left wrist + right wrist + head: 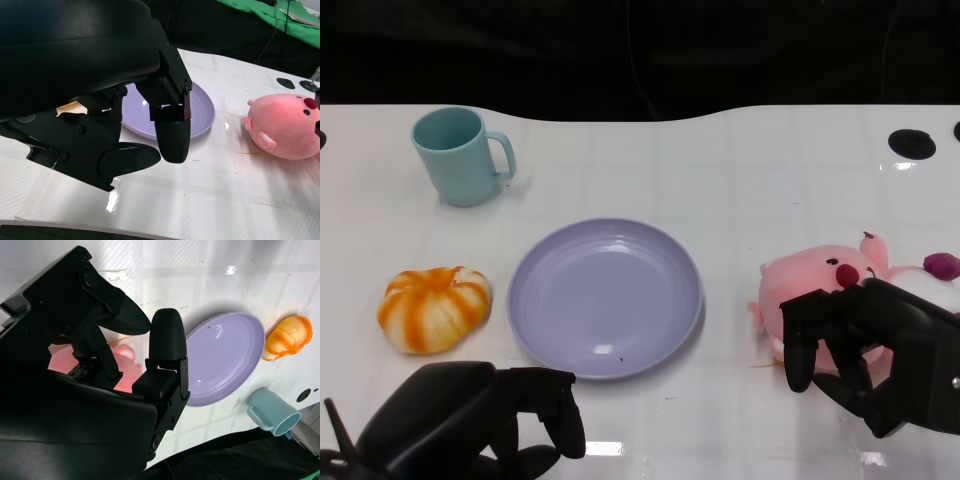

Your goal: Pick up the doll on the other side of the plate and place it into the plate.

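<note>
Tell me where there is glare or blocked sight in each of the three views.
Head view: a bright glare patch lies on the table near the left hand. Left wrist view: the dark hand shell fills much of the frame, hiding part of the plate. Right wrist view: the right hand's fingers cover most of the pink doll.

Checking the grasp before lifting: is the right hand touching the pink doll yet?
Cannot tell. In the head view the right hand overlaps the pink doll, fingers curled over it, but no view plainly shows contact or gap.
</note>
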`<state>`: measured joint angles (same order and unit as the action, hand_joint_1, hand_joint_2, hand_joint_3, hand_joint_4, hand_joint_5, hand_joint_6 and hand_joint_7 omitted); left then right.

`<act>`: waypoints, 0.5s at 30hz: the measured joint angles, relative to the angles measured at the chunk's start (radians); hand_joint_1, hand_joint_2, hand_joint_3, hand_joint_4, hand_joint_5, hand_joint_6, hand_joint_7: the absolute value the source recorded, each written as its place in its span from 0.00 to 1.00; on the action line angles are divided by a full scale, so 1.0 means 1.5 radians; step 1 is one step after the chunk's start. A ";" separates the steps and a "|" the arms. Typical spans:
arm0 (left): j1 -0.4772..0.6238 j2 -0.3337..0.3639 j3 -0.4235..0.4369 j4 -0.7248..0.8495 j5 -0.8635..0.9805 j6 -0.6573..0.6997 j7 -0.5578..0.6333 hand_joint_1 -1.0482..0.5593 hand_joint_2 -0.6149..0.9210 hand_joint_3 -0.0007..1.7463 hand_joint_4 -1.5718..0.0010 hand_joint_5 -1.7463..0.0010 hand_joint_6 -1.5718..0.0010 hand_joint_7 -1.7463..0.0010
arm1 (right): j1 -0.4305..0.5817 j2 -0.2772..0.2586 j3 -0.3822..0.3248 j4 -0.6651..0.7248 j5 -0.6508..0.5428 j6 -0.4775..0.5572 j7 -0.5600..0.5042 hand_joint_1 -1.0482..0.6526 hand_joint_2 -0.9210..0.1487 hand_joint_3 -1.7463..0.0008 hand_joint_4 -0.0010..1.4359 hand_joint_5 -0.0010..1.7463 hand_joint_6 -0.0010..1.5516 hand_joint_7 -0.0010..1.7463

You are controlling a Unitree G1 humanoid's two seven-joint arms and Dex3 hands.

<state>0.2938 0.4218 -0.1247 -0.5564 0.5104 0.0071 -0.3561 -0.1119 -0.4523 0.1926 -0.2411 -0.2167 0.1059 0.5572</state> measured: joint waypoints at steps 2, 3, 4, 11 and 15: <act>0.000 0.000 0.000 0.000 0.000 0.000 0.000 0.53 0.88 0.36 0.55 0.17 0.51 0.39 | 0.000 0.000 0.001 0.000 -0.001 0.000 0.000 0.58 0.48 0.25 0.59 1.00 0.47 0.91; 0.000 0.000 0.000 0.000 0.000 0.000 0.000 0.53 0.88 0.36 0.55 0.17 0.51 0.39 | 0.000 0.000 0.001 -0.001 -0.001 0.000 0.000 0.58 0.48 0.25 0.59 1.00 0.47 0.91; 0.000 0.000 0.001 0.001 0.000 -0.001 0.000 0.53 0.88 0.36 0.55 0.17 0.51 0.40 | 0.000 0.000 0.001 -0.002 -0.002 0.001 0.000 0.58 0.48 0.25 0.59 1.00 0.47 0.91; 0.000 0.000 0.001 0.002 -0.005 -0.009 0.000 0.53 0.88 0.36 0.56 0.17 0.51 0.39 | 0.000 0.000 0.002 -0.008 -0.003 0.000 0.000 0.58 0.48 0.25 0.59 1.00 0.47 0.91; 0.000 0.000 0.001 0.002 -0.005 -0.006 0.000 0.53 0.88 0.36 0.56 0.17 0.51 0.39 | 0.000 0.000 0.002 -0.008 -0.003 -0.004 -0.002 0.58 0.48 0.26 0.59 1.00 0.47 0.91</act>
<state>0.2942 0.4220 -0.1228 -0.5534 0.5022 -0.0025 -0.3565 -0.1120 -0.4527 0.1954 -0.2533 -0.2211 0.0996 0.5549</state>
